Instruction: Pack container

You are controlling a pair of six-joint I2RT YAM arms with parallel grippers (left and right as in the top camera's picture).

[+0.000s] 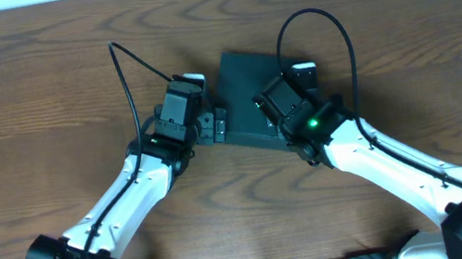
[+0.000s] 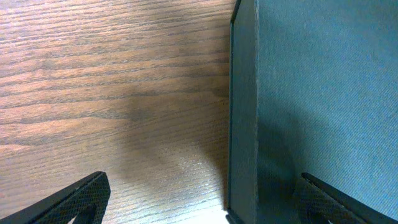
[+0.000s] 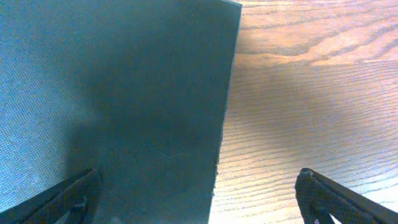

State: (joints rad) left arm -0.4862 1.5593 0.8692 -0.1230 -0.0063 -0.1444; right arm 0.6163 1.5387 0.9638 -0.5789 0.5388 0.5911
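Your left gripper and right gripper both stand spread wide, holding nothing. Each straddles one side edge of the box, which lies flat, seemingly closed, on the table between them. Both arms look equally near.

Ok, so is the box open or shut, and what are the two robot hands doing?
box: lid shut, lying flat on the table.
left gripper: open, holding nothing, one finger over the box and one over the table.
right gripper: open, holding nothing, one finger over the box and one over the table, at the opposite edge.
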